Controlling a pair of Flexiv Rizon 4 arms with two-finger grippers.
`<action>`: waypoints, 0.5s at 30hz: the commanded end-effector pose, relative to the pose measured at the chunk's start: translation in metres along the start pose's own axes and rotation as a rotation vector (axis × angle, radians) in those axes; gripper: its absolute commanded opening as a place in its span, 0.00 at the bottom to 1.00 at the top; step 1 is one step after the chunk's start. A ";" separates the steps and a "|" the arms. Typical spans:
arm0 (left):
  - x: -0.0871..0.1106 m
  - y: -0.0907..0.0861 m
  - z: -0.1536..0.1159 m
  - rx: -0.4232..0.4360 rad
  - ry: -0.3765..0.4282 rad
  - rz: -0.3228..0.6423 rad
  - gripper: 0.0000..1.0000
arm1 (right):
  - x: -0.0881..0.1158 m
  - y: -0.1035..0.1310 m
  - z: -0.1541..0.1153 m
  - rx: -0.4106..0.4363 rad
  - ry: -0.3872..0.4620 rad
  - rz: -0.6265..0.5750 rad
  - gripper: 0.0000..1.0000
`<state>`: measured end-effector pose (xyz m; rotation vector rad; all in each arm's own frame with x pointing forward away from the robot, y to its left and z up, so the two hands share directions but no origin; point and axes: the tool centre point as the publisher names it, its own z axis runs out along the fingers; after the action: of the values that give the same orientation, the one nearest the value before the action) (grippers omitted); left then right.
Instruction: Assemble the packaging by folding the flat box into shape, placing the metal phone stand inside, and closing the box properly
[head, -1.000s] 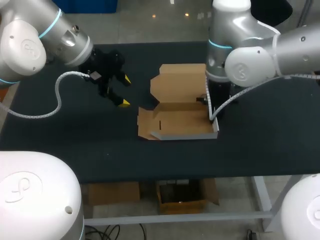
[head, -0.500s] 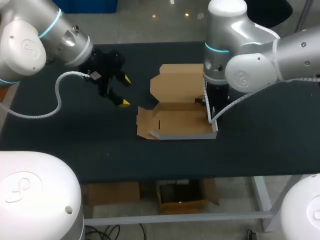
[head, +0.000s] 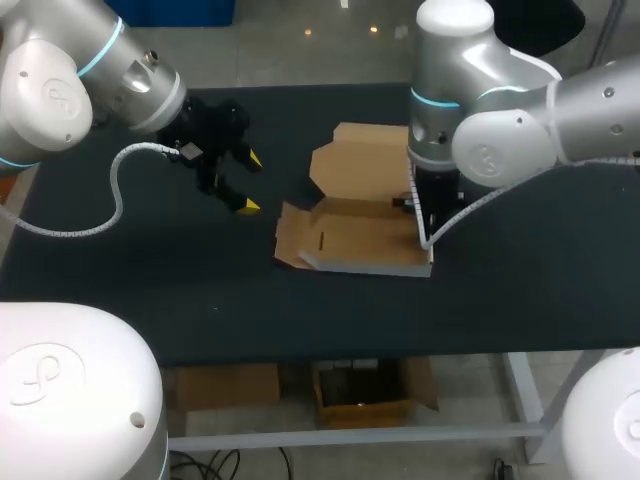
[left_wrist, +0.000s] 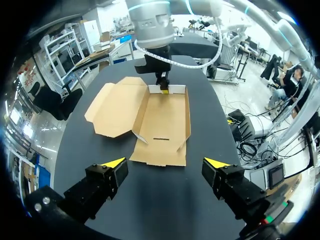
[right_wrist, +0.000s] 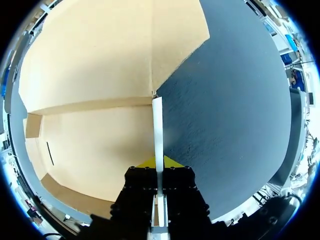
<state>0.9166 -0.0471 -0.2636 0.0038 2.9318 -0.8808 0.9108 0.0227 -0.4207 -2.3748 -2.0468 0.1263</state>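
Observation:
The brown cardboard box (head: 350, 235) lies partly folded in the middle of the dark table. Its lid panel (head: 365, 160) stretches away toward the back, and a side flap (head: 292, 235) sticks out on its left. My right gripper (right_wrist: 158, 162) is shut on the thin upright right side wall (right_wrist: 158, 125) of the box. From the left wrist view it (left_wrist: 164, 89) stands at the box's far end. My left gripper (head: 250, 182) hangs open above the table, to the left of the box and apart from it. In the left wrist view its fingers (left_wrist: 112, 167) straddle nothing, with the box (left_wrist: 162, 122) ahead of them.
The dark tabletop (head: 150, 290) has bare room left of and in front of the box, and more to the right of my right arm (head: 560, 260). The table's front edge (head: 300, 357) runs well below the box.
The right gripper's fingers have closed on the side wall. The box has turned a little, its left end swinging toward the back, with its left flap lifted. The left arm has kept still.

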 end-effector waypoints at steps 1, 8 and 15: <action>0.000 -0.001 0.000 -0.005 0.003 -0.001 1.00 | 0.000 0.004 -0.001 0.002 -0.017 -0.025 0.00; 0.000 -0.001 0.000 -0.005 0.003 -0.001 1.00 | 0.000 0.010 -0.004 0.009 -0.008 -0.134 0.00; 0.000 -0.001 0.000 -0.005 0.003 -0.001 1.00 | 0.004 0.008 0.001 0.042 -0.004 -0.211 0.00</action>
<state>0.9167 -0.0470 -0.2636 0.0036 2.9318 -0.8807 0.9159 0.0224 -0.4206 -2.1488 -2.2543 0.1388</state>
